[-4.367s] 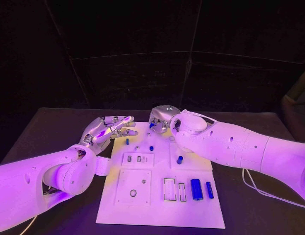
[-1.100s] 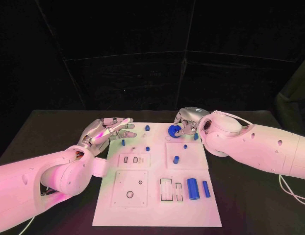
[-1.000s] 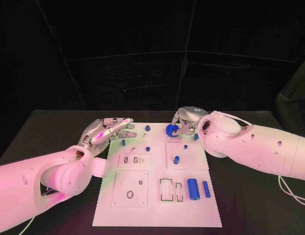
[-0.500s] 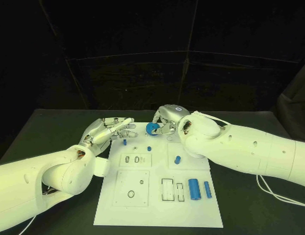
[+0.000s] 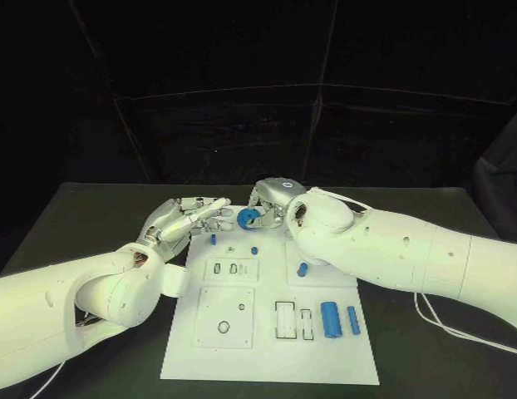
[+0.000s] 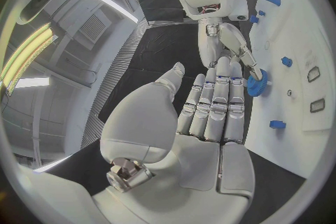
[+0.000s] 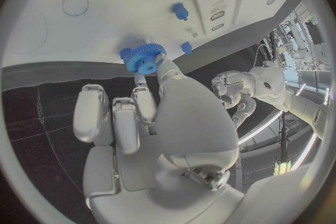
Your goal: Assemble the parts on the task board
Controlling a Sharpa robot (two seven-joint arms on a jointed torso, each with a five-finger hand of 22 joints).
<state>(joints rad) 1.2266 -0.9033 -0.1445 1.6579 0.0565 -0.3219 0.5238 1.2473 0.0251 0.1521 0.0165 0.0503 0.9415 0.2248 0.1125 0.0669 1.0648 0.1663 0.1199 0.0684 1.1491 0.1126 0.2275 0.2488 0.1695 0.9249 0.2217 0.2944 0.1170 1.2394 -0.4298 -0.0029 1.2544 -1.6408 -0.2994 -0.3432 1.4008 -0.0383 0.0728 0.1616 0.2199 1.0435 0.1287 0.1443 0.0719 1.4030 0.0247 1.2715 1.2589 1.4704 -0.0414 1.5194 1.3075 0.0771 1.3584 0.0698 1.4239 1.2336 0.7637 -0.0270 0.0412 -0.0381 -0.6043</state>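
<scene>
The white task board (image 5: 271, 341) lies in the middle of the black table. My right hand (image 5: 275, 203) is over its far end and pinches a blue toothed gear (image 5: 249, 219) in its fingertips; the gear (image 7: 143, 59) is also in the right wrist view. My left hand (image 5: 188, 218) hovers at the board's far left corner, holding nothing, its fingers stretched out toward the gear. In the left wrist view the gear (image 6: 256, 83) sits just beside the left fingertips (image 6: 237, 79); I cannot tell whether they touch.
Small blue pegs (image 5: 212, 238) (image 5: 253, 249) (image 5: 302, 268) stand on the board's far half. Two blue cylinders (image 5: 329, 319) (image 5: 355, 320) lie at the near right, beside two narrow rectangular slots (image 5: 286, 320). Black table surrounds the board.
My right hand has carried the blue gear leftward across the board's far end, from its far right side up to the left hand's fingertips. The left hand has hardly moved.
</scene>
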